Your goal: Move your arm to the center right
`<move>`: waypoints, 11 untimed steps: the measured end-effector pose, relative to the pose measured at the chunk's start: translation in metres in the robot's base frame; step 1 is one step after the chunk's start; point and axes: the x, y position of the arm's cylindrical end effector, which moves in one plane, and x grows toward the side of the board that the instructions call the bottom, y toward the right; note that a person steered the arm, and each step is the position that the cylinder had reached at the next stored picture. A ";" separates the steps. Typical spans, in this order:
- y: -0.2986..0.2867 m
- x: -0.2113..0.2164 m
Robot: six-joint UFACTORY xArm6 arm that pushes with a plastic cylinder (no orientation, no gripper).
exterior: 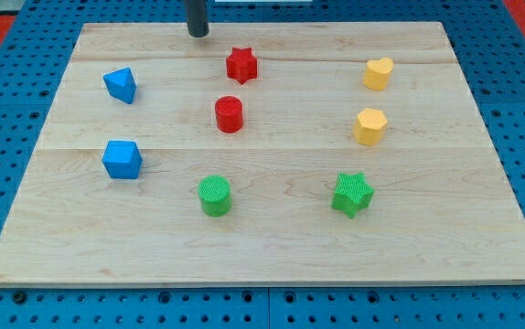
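Since my tip (198,34) sits at the desk's (272,242) top edge, up-left of the red star (241,65), nothing is done yet. No hand exists, only a bare rod. Its goal, bare wood right of the yellow blocks (370,126), lies far down-right.

All that shows of me is the rod: a straight, dark grey-black cylinder, smooth and matte, cut off by the view's top edge. My tip (198,34) ends blunt and round. No markings or cables show.
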 end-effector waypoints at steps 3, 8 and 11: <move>0.141 0.010; 0.312 0.090; 0.319 0.184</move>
